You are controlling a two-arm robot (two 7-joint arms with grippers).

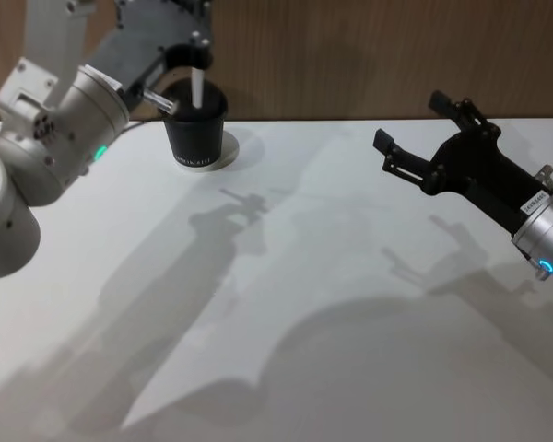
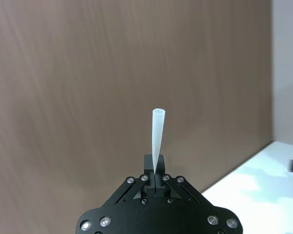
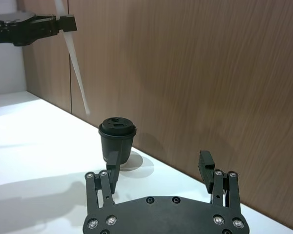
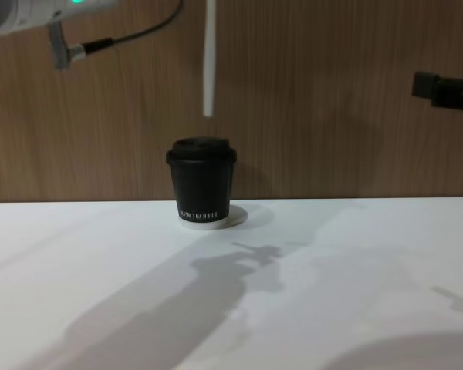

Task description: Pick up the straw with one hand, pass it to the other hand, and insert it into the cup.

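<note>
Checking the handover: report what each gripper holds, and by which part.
The left gripper holds the thin white straw near its upper end, lower tip hanging above the black lidded paper cup. The right gripper is open and holds nothing.

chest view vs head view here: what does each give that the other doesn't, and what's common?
Chest view: seen from the side, the straw has its lower end hanging clear above the lid of the cup, with a visible gap, so it is not yet inserted.
Head view: the left gripper is shut on the straw over the cup, and the right gripper is open, off to the right above the table.
Both: the straw is roughly upright over the cup, which stands at the table's far edge.
</note>
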